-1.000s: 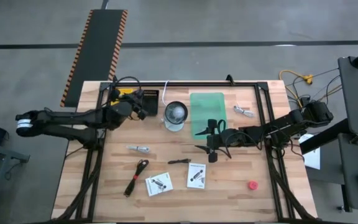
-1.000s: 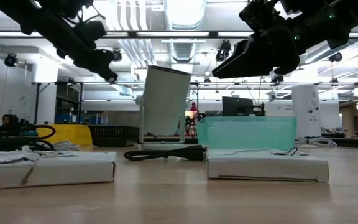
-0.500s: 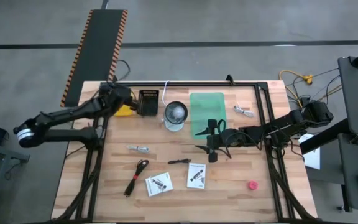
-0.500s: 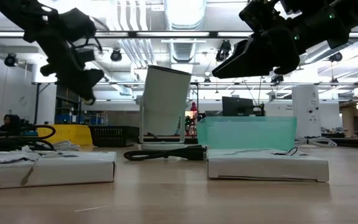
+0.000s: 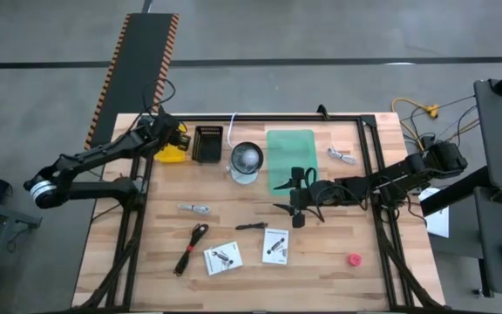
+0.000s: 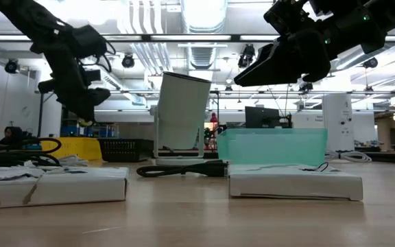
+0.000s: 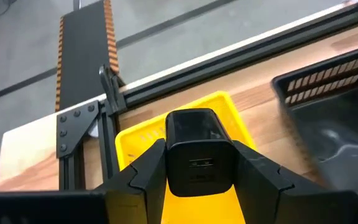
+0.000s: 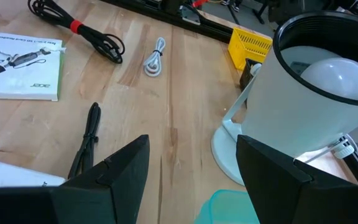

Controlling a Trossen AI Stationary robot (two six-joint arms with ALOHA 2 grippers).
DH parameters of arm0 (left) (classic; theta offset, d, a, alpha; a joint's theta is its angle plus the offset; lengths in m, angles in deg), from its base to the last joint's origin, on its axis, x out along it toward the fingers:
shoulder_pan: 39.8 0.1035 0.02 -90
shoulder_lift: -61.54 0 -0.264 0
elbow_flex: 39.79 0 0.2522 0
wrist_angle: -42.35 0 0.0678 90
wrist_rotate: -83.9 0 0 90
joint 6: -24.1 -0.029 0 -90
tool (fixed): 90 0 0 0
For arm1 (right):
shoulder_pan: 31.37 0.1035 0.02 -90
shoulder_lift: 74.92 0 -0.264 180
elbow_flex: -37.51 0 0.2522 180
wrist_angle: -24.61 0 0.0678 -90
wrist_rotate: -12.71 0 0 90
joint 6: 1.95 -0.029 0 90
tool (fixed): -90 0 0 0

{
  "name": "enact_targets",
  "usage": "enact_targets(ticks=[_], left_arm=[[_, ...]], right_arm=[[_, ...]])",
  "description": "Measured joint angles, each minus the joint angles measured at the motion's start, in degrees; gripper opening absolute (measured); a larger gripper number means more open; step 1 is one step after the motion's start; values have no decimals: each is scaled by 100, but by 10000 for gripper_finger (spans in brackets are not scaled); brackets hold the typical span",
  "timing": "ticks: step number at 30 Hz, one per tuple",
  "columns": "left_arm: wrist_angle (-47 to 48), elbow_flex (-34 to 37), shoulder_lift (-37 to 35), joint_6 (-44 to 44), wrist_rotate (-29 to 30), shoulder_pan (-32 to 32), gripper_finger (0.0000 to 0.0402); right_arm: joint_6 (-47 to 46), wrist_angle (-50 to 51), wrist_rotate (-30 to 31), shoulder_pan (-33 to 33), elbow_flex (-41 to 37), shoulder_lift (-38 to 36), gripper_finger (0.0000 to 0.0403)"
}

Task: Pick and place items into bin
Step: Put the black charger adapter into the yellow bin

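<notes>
My left gripper (image 5: 171, 139) hovers over a yellow bin (image 7: 225, 115) at the table's far left, shut on a small black block (image 7: 197, 146). My right gripper (image 5: 299, 199) hangs open at the near edge of the green bin (image 5: 290, 144), with nothing between its fingers. Flat on the wooden table lie two white cables (image 5: 194, 208) (image 5: 342, 156), a black cable (image 5: 190, 247), a smaller black cable (image 5: 251, 226), two white packets (image 5: 223, 258) (image 5: 275, 246) and a red knob (image 5: 354, 259). My left gripper pinches the black block between its two fingers, one on each of its side faces (image 7: 169, 168). The fingers slant down toward the table's far edge. The block is lifted clear and sticks out ahead of the fingertips, above the yellow bin.
A black mesh bin (image 5: 208, 144) stands right of the yellow one. A white cylinder lamp (image 5: 245, 161) stands between it and the green bin. Black frame rails (image 5: 133, 218) run along the table's sides and far edge.
My left gripper has swung toward the table's far left corner, from over the black mesh bin to over the yellow bin, sinking a little and rolling, with the black block still held.
</notes>
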Motion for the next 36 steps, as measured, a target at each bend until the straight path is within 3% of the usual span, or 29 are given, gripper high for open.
enact_targets(ticks=[15,32,36], left_arm=[[-54,-17,892,-173,-215,437,134],[-48,-17,1284,-168,234,470,134],[-50,-17,1282,-170,234,470,150]], right_arm=[[1,1,-2,0,0,2,226],[-2,2,-2,0,0,2,226],[-3,2,-2,0,0,2,226]])
